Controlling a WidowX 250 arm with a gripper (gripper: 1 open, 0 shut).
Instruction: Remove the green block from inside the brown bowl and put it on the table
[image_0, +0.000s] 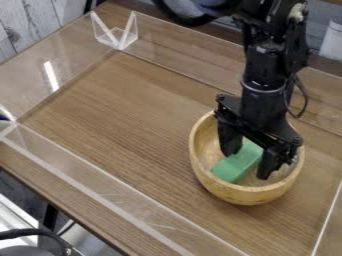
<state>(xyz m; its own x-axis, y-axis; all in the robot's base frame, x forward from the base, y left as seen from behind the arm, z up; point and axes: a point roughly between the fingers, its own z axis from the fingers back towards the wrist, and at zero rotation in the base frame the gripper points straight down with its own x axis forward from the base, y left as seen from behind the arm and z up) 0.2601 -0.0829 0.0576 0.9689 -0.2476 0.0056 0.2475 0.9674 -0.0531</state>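
Green block (241, 162) in the bowl (214, 185) looks light, stiff, maybe a bit slick; open claw (254, 148) straddles it, so pinch the long sides.

A flat, matte green rectangular block (242, 162) lies tilted inside a round light-brown wooden bowl (211, 182). The bowl sits on the brown wood-grain table (120, 110).

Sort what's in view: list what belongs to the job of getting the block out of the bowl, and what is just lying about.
Belongs to the job:
- green block, lying in the bowl
- brown bowl
- table, where the block goes
- claw, open, down in the bowl over the block

Just lying about:
- clear acrylic walls edging the table
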